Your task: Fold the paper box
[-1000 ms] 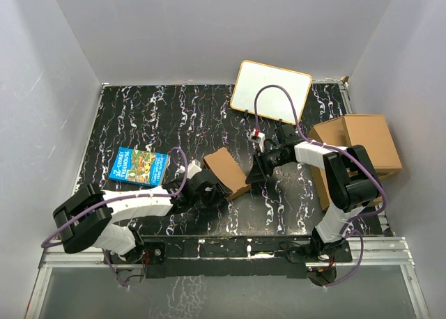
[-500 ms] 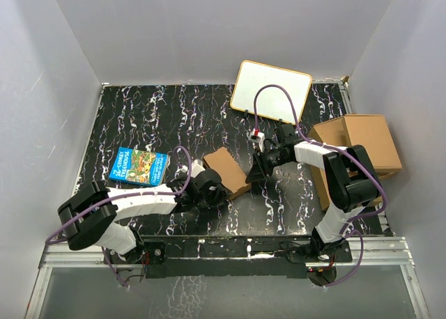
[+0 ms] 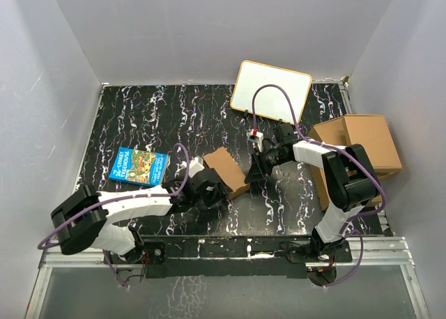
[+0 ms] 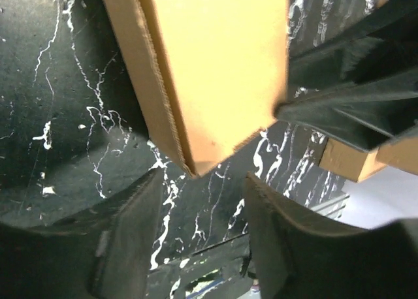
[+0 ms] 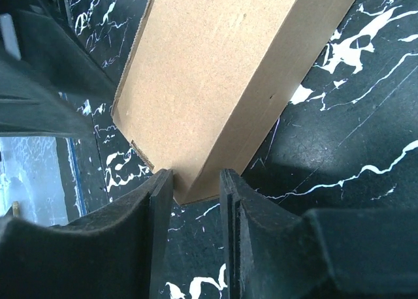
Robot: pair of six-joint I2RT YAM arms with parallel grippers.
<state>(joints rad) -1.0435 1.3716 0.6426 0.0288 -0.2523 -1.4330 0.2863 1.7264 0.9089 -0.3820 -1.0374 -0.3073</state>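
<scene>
The right tool (image 5: 196, 180) has its jaws drawn narrow around one lower corner of the paper box (image 5: 215, 70), and both pads appear to press the cardboard, so it reads as a pinch grip on that corner. The left tool (image 4: 201, 204) stands with its jaws well apart and grips nothing; the box's opposite corner sits just ahead of the gap, not between the fingers. The box itself looks like a small, shallow, closed-up brown block (no loose flap shows in either wrist view) lying on the black marbled counter (image 3: 153, 117) near its middle, with the left tool at the box's 7 o'clock and the right tool at its 3 o'clock. The step in hand seems to be steadying the box from both ends while its sides are squared up. The next move likely calls for the left tool to back away from its corner toward the box's upper-left end.
</scene>
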